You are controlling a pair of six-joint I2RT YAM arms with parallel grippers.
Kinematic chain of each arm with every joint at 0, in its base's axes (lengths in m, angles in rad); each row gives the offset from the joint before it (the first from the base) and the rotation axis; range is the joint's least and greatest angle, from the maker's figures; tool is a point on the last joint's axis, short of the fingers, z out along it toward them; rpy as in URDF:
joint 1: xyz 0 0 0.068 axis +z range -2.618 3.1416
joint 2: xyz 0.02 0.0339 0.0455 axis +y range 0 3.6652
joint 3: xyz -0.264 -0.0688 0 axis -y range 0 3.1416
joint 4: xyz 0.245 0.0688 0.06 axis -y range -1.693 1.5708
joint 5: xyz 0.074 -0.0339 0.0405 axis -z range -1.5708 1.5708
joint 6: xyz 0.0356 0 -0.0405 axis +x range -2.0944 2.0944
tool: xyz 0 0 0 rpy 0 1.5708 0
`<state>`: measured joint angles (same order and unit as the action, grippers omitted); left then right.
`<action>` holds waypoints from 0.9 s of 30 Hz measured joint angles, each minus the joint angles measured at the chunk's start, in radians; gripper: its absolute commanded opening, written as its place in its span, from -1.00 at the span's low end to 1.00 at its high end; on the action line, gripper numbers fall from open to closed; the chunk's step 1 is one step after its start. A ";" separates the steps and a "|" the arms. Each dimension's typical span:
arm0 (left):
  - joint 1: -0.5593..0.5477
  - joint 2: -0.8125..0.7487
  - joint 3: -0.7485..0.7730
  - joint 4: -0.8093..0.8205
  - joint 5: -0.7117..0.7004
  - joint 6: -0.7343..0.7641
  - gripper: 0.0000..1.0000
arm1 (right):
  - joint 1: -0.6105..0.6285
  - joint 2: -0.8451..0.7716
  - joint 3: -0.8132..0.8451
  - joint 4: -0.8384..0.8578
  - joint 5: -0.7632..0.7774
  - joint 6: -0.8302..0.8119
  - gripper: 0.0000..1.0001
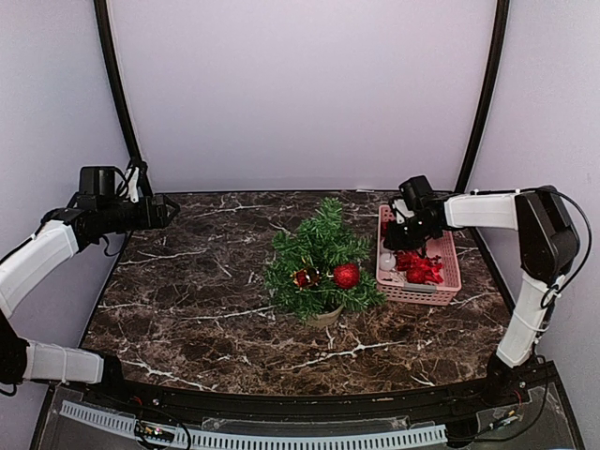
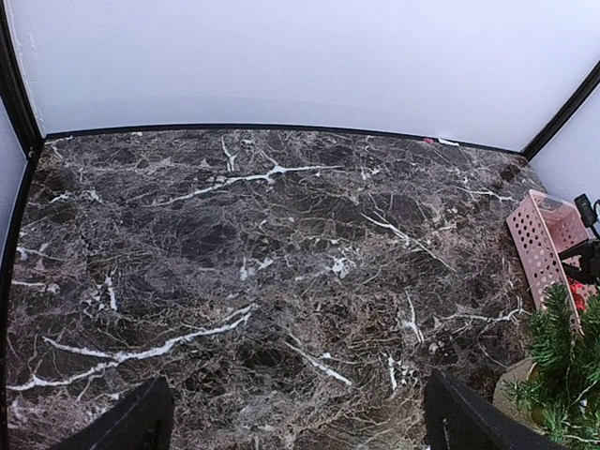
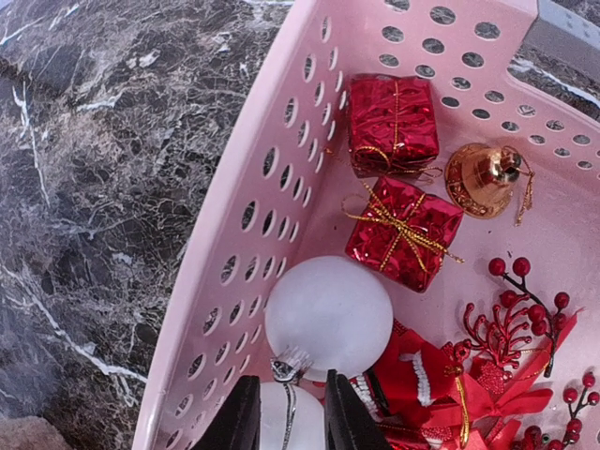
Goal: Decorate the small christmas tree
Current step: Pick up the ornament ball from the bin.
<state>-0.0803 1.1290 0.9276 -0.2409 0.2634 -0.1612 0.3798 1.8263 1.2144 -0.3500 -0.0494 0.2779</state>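
White right arm low over pink basket, pincer slightly open astride bauble's cap.

The dark brown, white-veined stone-look tabletop has a smooth, faint sheen; the small christmas tree on it is bristly dark green needle fibre, with a glittery red ball at its four o'clock. In the smooth pink plastic basket pierced with round holes, a matt white ball has red gift-box ornaments in crinkled glossy foil and gold thread at one o'clock, a shiny gold metallic bell at two o'clock and glittery red berry sprigs at three.
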 measured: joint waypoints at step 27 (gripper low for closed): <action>0.000 -0.035 -0.024 0.009 0.008 -0.006 0.89 | 0.010 -0.144 -0.048 0.004 0.063 0.031 -1.00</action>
<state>-0.0803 1.0935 0.9031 -0.2321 0.2710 -0.1677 0.3893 1.6821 1.1664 -0.3462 0.0139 0.3092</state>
